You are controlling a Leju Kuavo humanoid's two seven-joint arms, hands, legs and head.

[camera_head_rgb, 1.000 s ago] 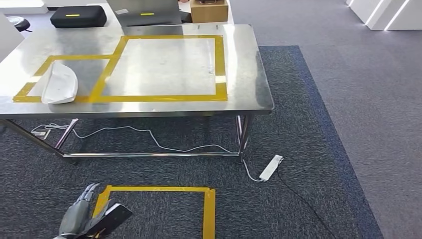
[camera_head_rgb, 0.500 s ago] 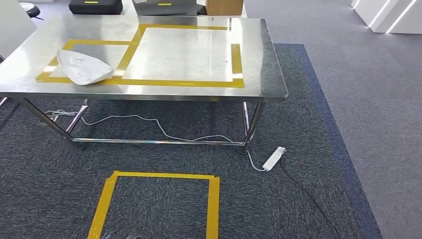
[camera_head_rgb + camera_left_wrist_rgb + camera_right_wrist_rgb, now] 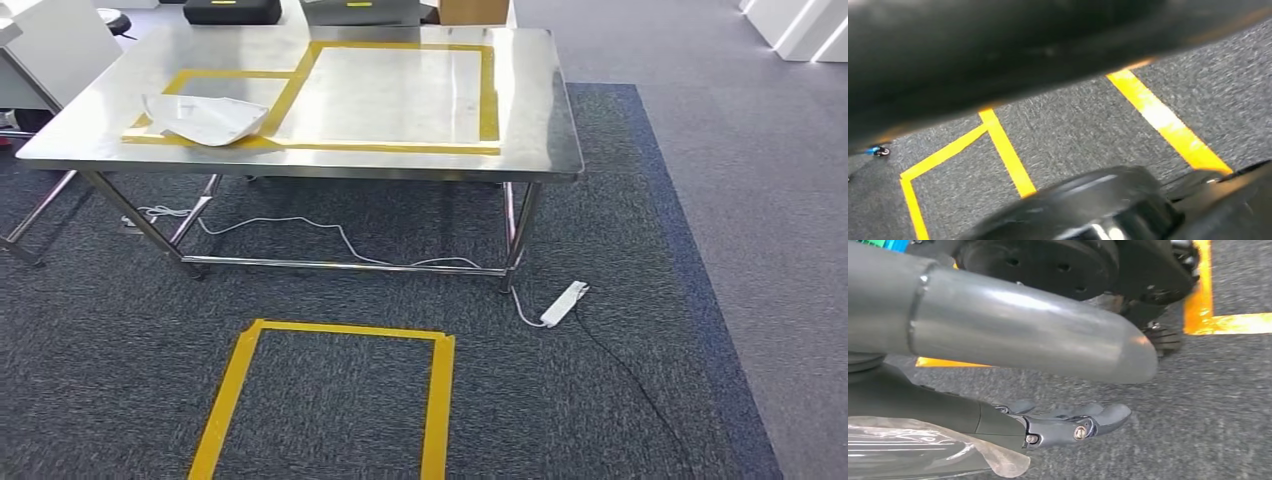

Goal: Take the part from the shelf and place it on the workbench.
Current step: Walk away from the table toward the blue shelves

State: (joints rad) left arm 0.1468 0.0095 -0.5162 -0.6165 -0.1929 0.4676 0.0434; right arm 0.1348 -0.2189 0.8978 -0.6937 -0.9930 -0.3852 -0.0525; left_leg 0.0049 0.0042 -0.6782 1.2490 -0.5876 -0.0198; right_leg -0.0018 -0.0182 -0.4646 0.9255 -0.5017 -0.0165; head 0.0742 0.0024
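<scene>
Looking down from the head view, far left first: a white cabinet (image 3: 60, 45) stands just off the corner of the steel workbench (image 3: 530, 120). On the bench's left part sits a small frame of yellow tape (image 3: 185, 76), and the white part (image 3: 205, 118) lies flat there, covering most of that frame with one edge over the tape on the near side. Next to it comes a larger yellow frame (image 3: 488, 90), nothing but bare steel inside. Along the far edge of the bench there is a black case (image 3: 232, 10), then a grey case (image 3: 360, 10), then a cardboard box (image 3: 472, 10). Under the bench a white cable (image 3: 330, 230) snakes across the dark carpet (image 3: 100, 350) to a white power strip (image 3: 565, 302) lying near the right front leg, and a black cable (image 3: 640, 390) runs on from it towards the right. In front of the bench a yellow square (image 3: 435, 400) is taped on the carpet. Left hand: the left wrist view is a dark blur over carpet and tape, so I cannot tell how it lies. Right hand (image 3: 1068, 425), in its wrist view: fingers stretched out low over the carpet, holding nothing, well away from the part.
</scene>
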